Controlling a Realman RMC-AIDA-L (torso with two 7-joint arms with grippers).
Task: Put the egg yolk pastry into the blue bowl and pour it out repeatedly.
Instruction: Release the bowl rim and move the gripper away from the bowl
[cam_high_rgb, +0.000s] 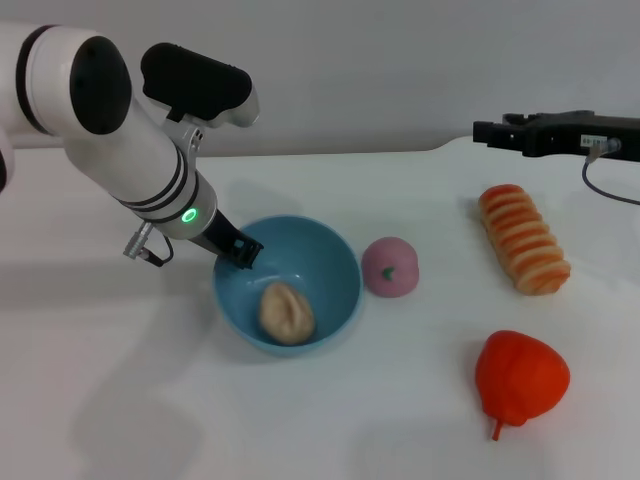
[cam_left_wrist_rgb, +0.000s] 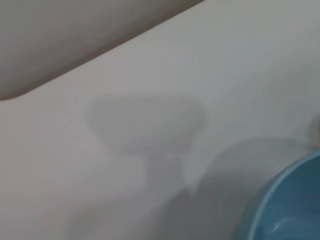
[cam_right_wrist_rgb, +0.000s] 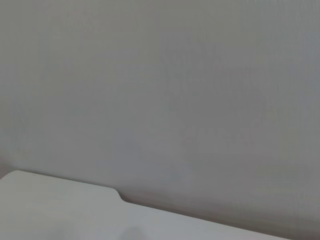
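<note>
The egg yolk pastry sits down inside the blue bowl, resting on the floor of the bowl toward the near wall, so the putting-in half looks done and the pour is what's due. The left hand is right at the bowl's far-left rim, its dark fingertips at or over the lip; whether they are clamped on the rim or parted, I cannot tell from here. The left wrist view only catches a curve of blue rim and bare bench.

How will this handle? The pastry looks matte, doughy and light, a soft rounded lump with a crease, likely to roll out readily once the bowl tips, and not to break. The bowl reads as smooth plastic, light and stiff but slippery, so the rim is the place to take it, pinched wall-between-fingers, exactly where the left hand is now. A shallow pinch could let it twist as it tilts.

The right hand is parked well off at the far right, above the bench, idle.

The bench is white, smooth and flat. A pink bun sits just beside the bowl's right side, striped bread and a red fruit lie farther right. Open bench lies to the near left, the likelier side for pouring.
</note>
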